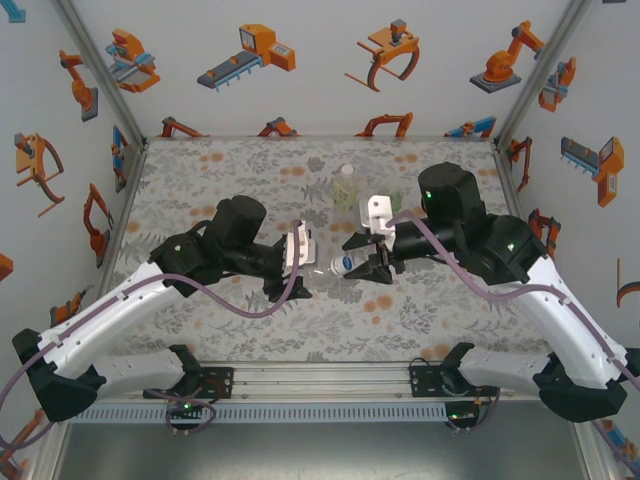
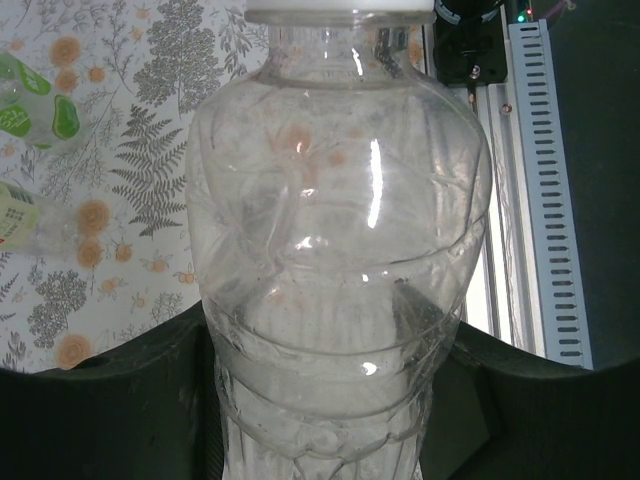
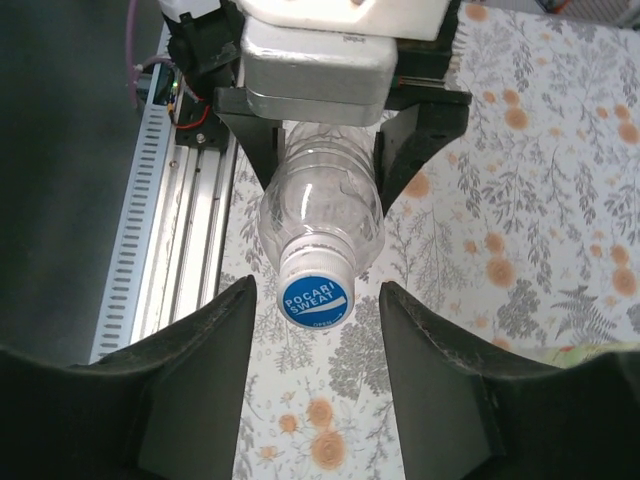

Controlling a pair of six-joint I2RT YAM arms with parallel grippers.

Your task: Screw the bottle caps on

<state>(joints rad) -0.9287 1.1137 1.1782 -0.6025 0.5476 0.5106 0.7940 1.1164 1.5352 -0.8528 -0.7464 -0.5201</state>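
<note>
Right gripper (image 3: 317, 292) stands with its fingers (image 3: 200, 380) apart on either side of the blue-topped cap (image 3: 315, 300), not touching it, while the left gripper (image 3: 325, 150) is clamped on the clear bottle (image 3: 320, 205), held tilted between the arms. For a clean turn, I judge the right fingers should close square on the cap's rim, centred on the neck, with the left holding firm. Cap reads "POCARI SWEAT".

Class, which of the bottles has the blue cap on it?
The clear bottle held tilted in the left pincer; its blue cap faces the right pincer. The green-labelled bottle stands apart at the back.
</note>
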